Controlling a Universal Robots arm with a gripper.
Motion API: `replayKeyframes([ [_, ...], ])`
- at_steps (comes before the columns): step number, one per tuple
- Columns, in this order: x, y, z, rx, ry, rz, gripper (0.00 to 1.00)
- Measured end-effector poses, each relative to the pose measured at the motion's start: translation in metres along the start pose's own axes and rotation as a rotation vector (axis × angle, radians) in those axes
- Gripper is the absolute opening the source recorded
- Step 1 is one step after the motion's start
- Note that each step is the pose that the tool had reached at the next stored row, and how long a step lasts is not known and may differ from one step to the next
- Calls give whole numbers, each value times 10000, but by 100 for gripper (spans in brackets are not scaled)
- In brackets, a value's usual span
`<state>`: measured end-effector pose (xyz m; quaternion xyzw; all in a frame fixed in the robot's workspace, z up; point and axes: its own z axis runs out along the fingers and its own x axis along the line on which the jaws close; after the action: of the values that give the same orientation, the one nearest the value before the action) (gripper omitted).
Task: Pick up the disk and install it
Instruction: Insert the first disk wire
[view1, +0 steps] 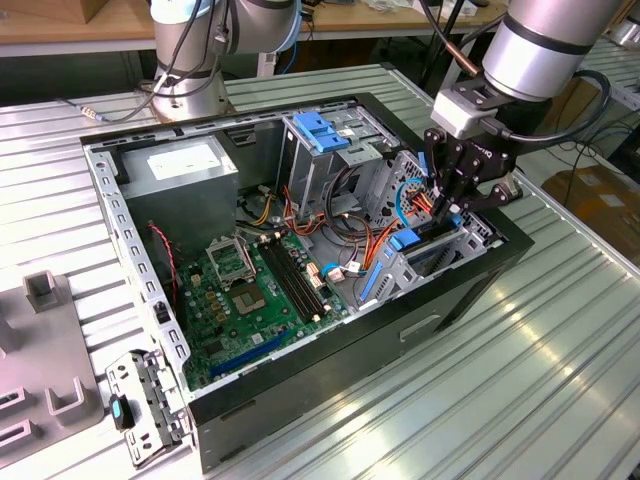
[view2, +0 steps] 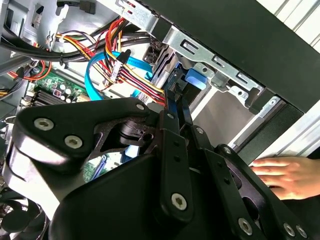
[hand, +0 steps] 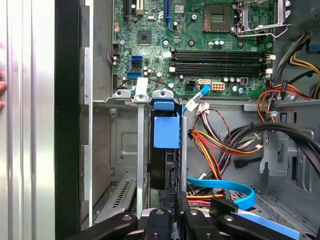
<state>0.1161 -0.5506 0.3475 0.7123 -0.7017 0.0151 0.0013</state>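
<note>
First wrist view: my black gripper (hand: 172, 200) is closing narrowly on the dark, blue-railed metal disk (hand: 165, 150), standing edge-on, long axis pointing straight ahead into its bay.

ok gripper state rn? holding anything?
Gripper: shut on the disk, which stands edge-up in the drive bay of the PC case.

Bright, even overhead light is glaring off the ribbed metal table (view1: 560, 380) while the tool (view2: 172, 107) is looming dark and blurred in the second wrist view.
</note>
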Motion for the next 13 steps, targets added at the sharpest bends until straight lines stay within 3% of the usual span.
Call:
replayKeyframes([
  [13,-9,0,29,-1,0,54,16],
])
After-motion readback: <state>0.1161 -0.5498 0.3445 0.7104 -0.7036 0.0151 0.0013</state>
